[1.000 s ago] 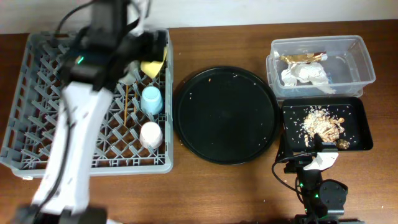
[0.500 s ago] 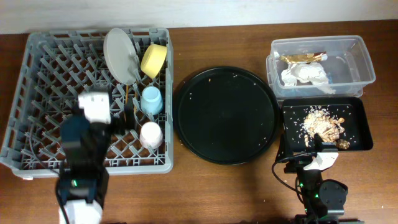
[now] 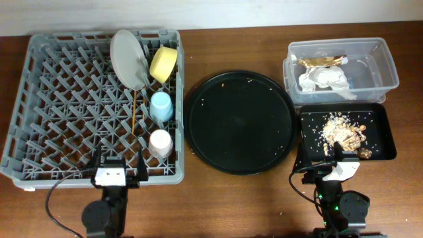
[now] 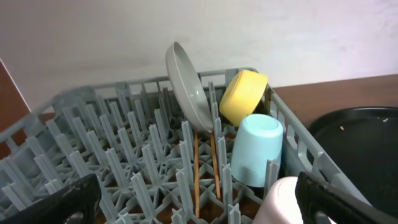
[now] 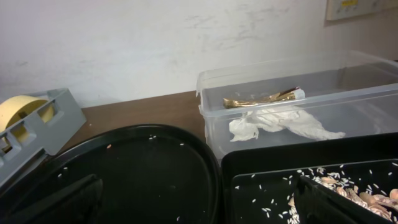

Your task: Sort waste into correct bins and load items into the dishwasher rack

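Observation:
The grey dishwasher rack (image 3: 53,106) holds the grey-green plate (image 3: 127,58), yellow bowl (image 3: 163,63), light-blue cup (image 3: 160,106), pink cup (image 3: 159,143) and wooden chopsticks (image 3: 136,109); they also show in the left wrist view (image 4: 255,149). The clear tub (image 3: 386,66) holds the white napkin (image 3: 324,79) and gold-brown wrapper (image 3: 322,61). The shallow black tray (image 3: 386,125) holds food scraps (image 3: 344,130). My left gripper (image 3: 111,175) is open and empty at the rack's front edge. My right gripper (image 3: 337,168) is open and empty in front of the black tray.
A large round black tray (image 3: 240,122) with a few crumbs lies between the rack and the bins. A pale wall stands behind the table. Bare wooden table runs along the front edge.
My left arm has pulled back from over the rack's far side to the rack's front edge, uncovering the plate and bowl. The right arm has not moved.

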Available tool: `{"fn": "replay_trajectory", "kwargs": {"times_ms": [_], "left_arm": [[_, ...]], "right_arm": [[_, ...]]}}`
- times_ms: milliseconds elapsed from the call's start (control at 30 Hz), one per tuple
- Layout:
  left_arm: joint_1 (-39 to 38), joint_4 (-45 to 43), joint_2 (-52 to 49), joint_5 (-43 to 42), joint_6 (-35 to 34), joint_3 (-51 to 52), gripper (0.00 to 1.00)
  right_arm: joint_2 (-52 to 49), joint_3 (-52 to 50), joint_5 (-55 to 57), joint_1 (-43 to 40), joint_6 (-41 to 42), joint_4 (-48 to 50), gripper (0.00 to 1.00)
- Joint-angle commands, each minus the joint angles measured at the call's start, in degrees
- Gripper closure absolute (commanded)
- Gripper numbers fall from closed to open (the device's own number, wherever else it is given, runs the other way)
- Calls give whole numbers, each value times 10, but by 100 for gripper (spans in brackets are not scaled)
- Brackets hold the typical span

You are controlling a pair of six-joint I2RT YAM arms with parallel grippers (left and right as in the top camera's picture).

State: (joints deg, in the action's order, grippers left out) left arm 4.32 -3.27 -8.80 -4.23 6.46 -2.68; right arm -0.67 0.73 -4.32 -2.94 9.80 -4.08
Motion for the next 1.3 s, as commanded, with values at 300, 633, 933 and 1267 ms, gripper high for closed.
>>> {"fn": "replay_trajectory", "kwargs": {"times_ms": [300,633,933,1267], "left_arm": [[-5,78,85,21,10,22,1],[-5,78,85,21,10,22,1],[-5,78,85,21,10,22,1],[-5,78,85,21,10,22,1]], "right_arm": [[3,-4,5,4,-6,-2,1],[3,-4,5,4,-6,-2,2],[3,-4,5,4,-6,-2,2],[3,-4,5,4,-6,-2,2]]}}
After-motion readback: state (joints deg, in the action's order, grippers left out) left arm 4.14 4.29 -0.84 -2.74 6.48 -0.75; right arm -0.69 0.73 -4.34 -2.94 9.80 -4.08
